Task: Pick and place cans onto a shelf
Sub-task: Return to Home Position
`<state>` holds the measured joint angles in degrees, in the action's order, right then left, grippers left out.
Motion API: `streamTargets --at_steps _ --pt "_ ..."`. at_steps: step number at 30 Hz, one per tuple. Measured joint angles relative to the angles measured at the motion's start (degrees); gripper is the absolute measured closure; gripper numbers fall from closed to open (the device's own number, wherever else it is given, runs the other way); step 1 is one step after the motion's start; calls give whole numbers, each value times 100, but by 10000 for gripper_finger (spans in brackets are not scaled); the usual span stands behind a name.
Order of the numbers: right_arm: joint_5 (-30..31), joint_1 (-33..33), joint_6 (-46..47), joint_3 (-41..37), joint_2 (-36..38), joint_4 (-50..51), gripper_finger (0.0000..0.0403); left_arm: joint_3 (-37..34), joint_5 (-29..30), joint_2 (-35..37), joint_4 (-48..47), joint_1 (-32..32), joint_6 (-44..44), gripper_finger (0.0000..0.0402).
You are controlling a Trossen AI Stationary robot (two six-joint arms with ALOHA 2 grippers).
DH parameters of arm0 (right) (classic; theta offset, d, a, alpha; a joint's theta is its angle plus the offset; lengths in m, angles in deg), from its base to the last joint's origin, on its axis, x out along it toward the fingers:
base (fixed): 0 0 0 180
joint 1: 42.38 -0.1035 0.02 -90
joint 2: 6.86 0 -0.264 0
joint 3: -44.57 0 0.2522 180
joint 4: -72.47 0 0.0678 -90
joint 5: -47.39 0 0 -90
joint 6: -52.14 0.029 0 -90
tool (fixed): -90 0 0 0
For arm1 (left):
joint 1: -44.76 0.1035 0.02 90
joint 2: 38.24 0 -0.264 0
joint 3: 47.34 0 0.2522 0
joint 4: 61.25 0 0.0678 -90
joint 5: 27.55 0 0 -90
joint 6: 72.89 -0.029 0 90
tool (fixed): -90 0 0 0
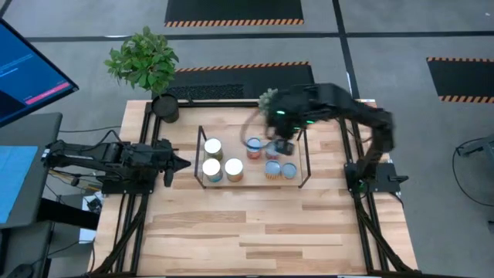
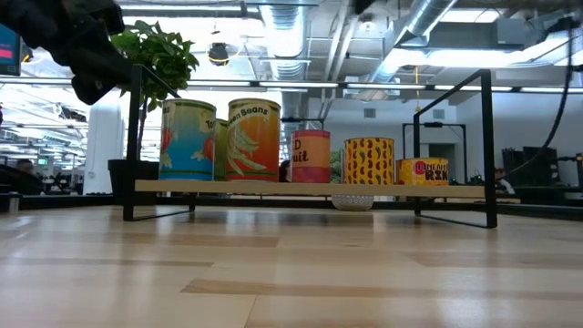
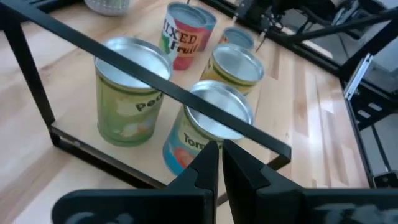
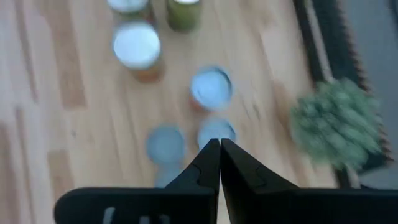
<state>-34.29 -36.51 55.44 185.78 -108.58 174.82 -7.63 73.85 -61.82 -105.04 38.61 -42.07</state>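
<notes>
Several cans stand upright on the shelf (image 1: pixel 241 182), a low wood board with black wire end frames (image 3: pixel 155 84). At its left end are three tall ones (image 1: pixel 213 147) (image 1: pixel 212 171) (image 1: pixel 233 170), and toward the right are shorter ones (image 1: pixel 254 147) (image 1: pixel 289 170). The low view shows a blue can (image 2: pixel 187 139), an orange one (image 2: pixel 253 139), a red one (image 2: pixel 311 157), a yellow one (image 2: pixel 369 160) and a low red one (image 2: pixel 423 171). My right gripper (image 4: pixel 219 144) hangs shut and empty high above the shelf's right half (image 1: pixel 283 147). My left gripper (image 3: pixel 219 150) waits shut off the left end (image 1: pixel 184 162).
A leafy plant in a black pot (image 1: pixel 145 63) stands at the table's far left corner, and a small grey-green plant (image 1: pixel 268 98) stands behind the shelf. Bare plank tabletop (image 1: pixel 255 232) stretches from the shelf to the near edge. A monitor (image 1: pixel 31 73) sits off the table's left.
</notes>
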Motion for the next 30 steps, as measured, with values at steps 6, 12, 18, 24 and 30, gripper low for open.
streamTargets --at_steps 6,12,18,24,30 --pt "1384 -760 828 -2181 1868 -625 368 0 35 271 72 2 -357 393" --pt "1700 -1656 1360 -5303 4207 -3038 370 0 28 588 252 1 -895 393" --pt "1669 -2137 1173 -7855 6105 -5691 367 0 -364 931 579 2 -1463 393" --pt "1664 -2351 629 -9921 7457 -7656 368 0 -616 1472 608 2 -2051 393" --pt "1680 -2342 274 -11126 8464 -8699 369 0 -765 2125 688 2 -2264 393"
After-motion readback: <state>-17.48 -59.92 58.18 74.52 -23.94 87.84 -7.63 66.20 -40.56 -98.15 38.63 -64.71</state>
